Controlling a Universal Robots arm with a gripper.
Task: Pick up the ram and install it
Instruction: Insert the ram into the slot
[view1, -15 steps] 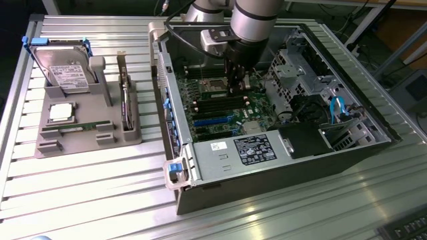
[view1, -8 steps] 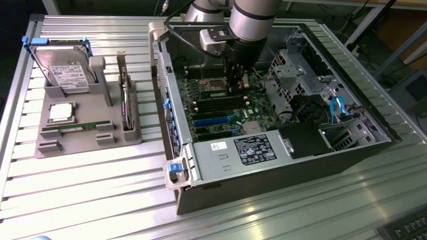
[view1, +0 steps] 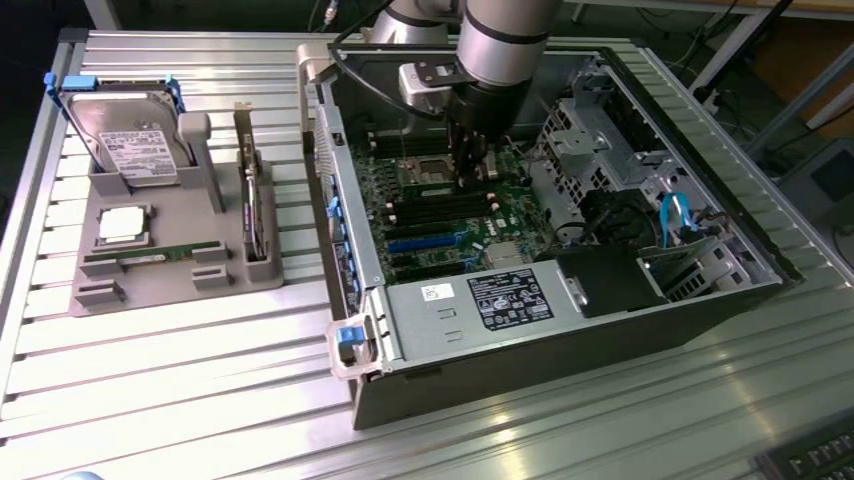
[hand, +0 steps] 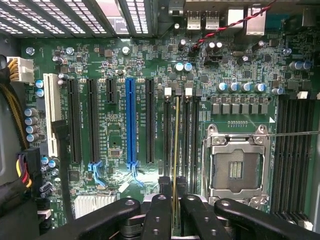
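Green ram (hand: 175, 145) pinched edge-on in the nearly closed hand (hand: 175, 184), lined up along the black memory slots (hand: 185, 135) beside the CPU socket (hand: 235, 167); best kept upright, parallel to them, pressed straight down evenly.

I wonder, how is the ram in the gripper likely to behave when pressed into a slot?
The ram looks like a thin board seen edge-on, so it is probably stiff and light, yet apt to flex or crack if pushed off-axis. The gripper pinches it between narrow fingers, so it may tilt or slip.
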